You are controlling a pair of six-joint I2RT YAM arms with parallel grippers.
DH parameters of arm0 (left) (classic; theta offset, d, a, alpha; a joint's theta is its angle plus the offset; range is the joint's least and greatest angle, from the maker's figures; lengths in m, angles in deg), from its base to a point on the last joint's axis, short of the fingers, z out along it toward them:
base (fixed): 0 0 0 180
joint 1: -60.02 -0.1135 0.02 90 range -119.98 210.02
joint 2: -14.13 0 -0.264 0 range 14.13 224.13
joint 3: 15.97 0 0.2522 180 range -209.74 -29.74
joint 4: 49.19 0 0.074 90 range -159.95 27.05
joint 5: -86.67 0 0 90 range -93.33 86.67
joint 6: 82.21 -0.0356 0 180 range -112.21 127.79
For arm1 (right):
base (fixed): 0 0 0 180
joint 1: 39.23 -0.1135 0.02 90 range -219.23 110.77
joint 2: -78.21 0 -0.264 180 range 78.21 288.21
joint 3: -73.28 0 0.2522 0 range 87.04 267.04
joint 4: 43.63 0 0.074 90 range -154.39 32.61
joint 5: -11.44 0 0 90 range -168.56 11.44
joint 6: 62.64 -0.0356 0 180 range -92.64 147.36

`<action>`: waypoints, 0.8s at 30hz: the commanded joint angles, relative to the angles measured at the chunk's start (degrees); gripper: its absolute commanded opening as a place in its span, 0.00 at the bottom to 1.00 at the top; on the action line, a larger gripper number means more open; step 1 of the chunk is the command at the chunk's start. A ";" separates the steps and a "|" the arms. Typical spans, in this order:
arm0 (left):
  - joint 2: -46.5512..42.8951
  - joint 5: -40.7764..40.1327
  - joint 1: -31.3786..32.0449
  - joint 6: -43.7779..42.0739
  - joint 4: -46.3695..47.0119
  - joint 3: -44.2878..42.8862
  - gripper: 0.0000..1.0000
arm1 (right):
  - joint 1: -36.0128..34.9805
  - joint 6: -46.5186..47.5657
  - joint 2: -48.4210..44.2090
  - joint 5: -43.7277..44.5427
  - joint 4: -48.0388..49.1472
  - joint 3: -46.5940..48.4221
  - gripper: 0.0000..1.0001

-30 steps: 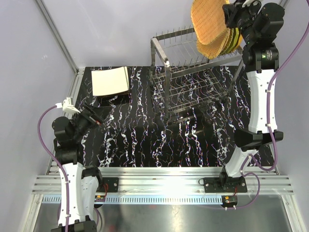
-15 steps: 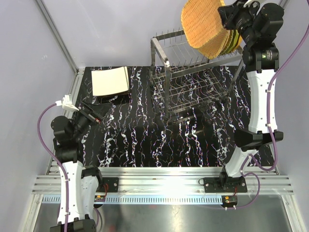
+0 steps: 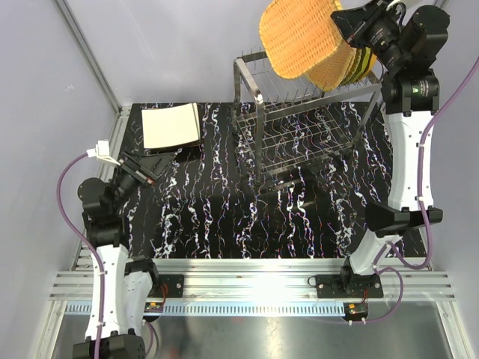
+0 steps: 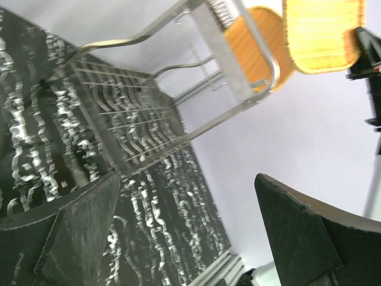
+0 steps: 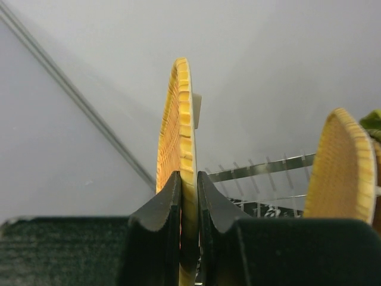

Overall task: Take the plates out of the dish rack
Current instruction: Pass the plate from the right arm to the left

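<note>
Right arm (image 3: pixel 404 149) reaches up high, right hand (image 3: pixel 340 19) pinched tight; left arm (image 3: pixel 108 262) folded low, left hand (image 3: pixel 153 166) gaping.

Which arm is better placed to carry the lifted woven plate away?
Right: the right claw is shut on the woven plate above the dish rack; the left claw is open, near the cream plates.

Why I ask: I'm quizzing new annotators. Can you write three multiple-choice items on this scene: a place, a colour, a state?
1. The cream plates lie: A) on the table left of the dish rack; B) in its lower tier; C) on its top tier.
2. The plate in the right claw is: A) green; B) orange-tan; C) white.
3. The left claw is: A) shut on a plate; B) open, empty; C) shut, empty.
A: the stack sits beside the rack. B: its woven tan face shows. B: its jaws stand wide apart.
</note>
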 commanded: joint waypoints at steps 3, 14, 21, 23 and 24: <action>1.93 1.15 2.55 6.56 11.15 -2.59 0.99 | 0.23 -13.82 -4.90 -7.95 9.04 -1.54 0.00; 10.72 -9.67 19.61 6.39 17.05 -10.85 0.99 | -0.82 -24.39 -9.38 -15.52 15.54 -13.32 0.00; 17.22 -16.43 26.99 5.86 16.01 -17.26 0.99 | -4.07 -24.65 -12.28 -16.93 16.34 -19.38 0.00; 19.32 -17.58 28.93 5.95 15.13 -18.41 0.99 | -5.56 -24.04 -13.16 -17.11 16.42 -21.32 0.00; 20.21 -18.63 30.24 5.95 14.42 -19.46 0.99 | -6.00 -23.52 -13.51 -17.19 16.25 -22.02 0.00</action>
